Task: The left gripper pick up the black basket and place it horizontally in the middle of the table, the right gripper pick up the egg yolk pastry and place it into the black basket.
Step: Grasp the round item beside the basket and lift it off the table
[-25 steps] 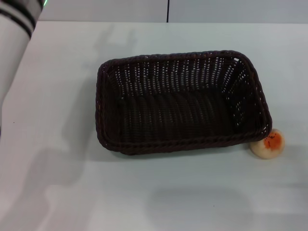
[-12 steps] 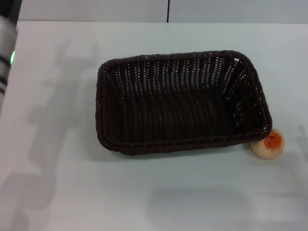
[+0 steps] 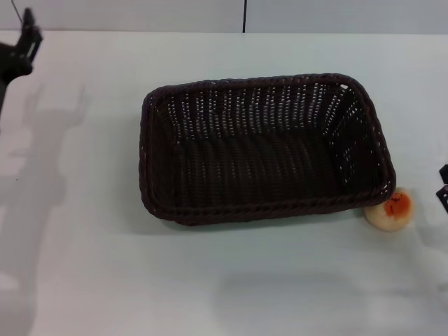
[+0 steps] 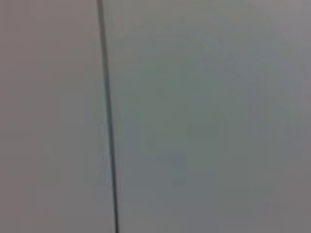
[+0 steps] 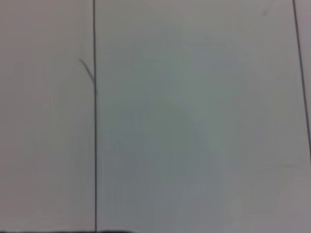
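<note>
we're seeing the black basket sitting on the white table, roughly mid-table, w/ its long axis running left–right across the head view, so it's looking horizontal already, though turned very slightly. the egg yolk pastry is lying on the table just outside the basket's near right corner, touching or nearly touching the braided rim; we can't tell which. the relation the next move is hanging on, in our judgement: the pastry is lying just to the left of the right gripper, which is only poking in at the right edge of the head view, beside the pastry at about the same depth. that arm is clearly the nearer one. the left gripper is sitting up at the far left corner of the table, well apart from the basket & much farther from the pastry. both claws are spread, though only a sliver of each is showing, & both wrist views are giving us nothing but a pale flat surface w/ thin dark lines. we're judging that the basket step is looking about done & the pastry pick is next: the right claw needs to come in leftward & down w/o nudging the basket rim, since the pastry is tucked so close against that corner.
</note>
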